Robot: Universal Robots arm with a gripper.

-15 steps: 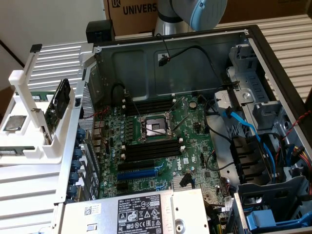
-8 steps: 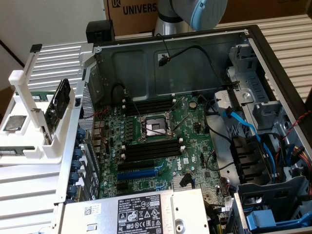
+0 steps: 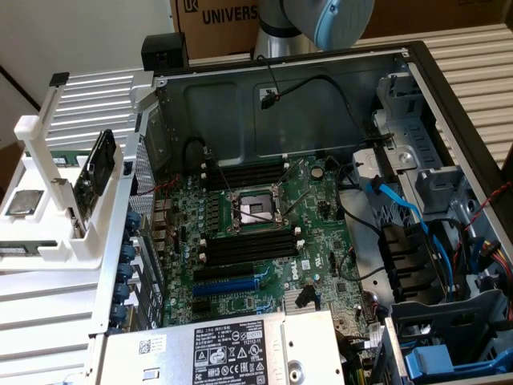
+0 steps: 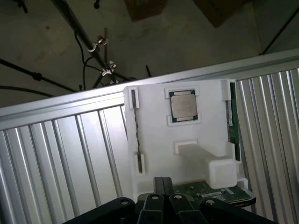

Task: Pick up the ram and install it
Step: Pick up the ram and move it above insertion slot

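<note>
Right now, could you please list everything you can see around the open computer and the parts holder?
ram: two, dark green, on edge in side slots of the holder
processor chip: one, silver, flat in the holder's recess
holder: one, white, on the ribbed table
ribbed table: one, silver-grey, under the holder
computer case: one, grey, lying open
motherboard: one, green, inside the case
memory slots: two banks, black, empty, either side of the processor socket
power supply: one, silver with a black label, at the case's near edge
cables: several, blue, exterior view's right
cardboard box: one, brown, behind the case
robot arm: one, grey-blue, above the case
gripper: one, black, shut, by the holder's edge
</note>
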